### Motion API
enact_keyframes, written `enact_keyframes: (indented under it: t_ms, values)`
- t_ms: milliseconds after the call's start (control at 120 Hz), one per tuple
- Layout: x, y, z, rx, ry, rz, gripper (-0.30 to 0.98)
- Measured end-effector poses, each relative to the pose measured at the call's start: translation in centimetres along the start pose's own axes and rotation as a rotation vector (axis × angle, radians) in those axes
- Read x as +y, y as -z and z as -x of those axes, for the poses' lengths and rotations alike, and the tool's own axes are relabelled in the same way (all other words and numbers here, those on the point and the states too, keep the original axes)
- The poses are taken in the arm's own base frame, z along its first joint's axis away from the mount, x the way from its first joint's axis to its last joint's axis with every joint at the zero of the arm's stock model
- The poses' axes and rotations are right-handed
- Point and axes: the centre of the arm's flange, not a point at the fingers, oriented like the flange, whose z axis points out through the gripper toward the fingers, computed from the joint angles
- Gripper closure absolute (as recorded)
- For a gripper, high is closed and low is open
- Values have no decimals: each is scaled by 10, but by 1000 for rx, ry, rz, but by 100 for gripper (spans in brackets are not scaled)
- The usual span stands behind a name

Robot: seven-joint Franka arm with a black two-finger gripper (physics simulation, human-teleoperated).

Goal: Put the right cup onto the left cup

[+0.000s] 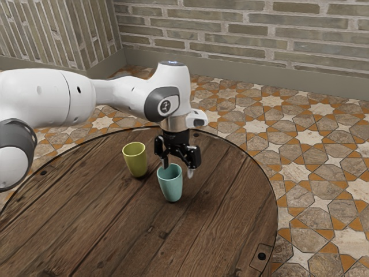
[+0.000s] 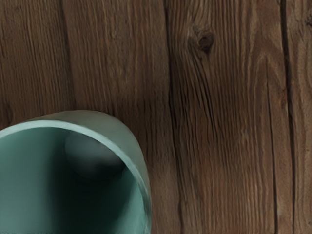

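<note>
On my exterior view, two cups stand upright on the desk (image 1: 98, 219), near each other with bare top between them: the far cup (image 1: 136, 164) toward that view's left, the near cup (image 1: 171, 188) toward its right and closer to the camera. I have the tool (image 1: 178, 170) at the near cup's rim; I can't tell if they touch. Floor (image 1: 311, 138) lies around the desk, with a wall (image 1: 259, 34) behind.

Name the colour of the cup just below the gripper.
Teal; the cup shows it best in the exterior view.
</note>
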Motion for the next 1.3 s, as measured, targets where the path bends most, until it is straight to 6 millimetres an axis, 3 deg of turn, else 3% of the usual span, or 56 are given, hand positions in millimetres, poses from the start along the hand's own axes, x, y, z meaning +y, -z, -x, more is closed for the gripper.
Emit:
enact_keyframes:
  t_ms: [342, 750, 942, 1100, 1300]
  values:
    - [-5, -39, -9, -12, 39, -1, 2]
    - [-5, -31, -14, 23, 56, -10, 58]
    - [-1, -30, -13, 26, 54, -12, 72]
    - [0, -16, -11, 44, 57, -12, 76]
    - [-2, 41, 7, 100, 63, -3, 77]
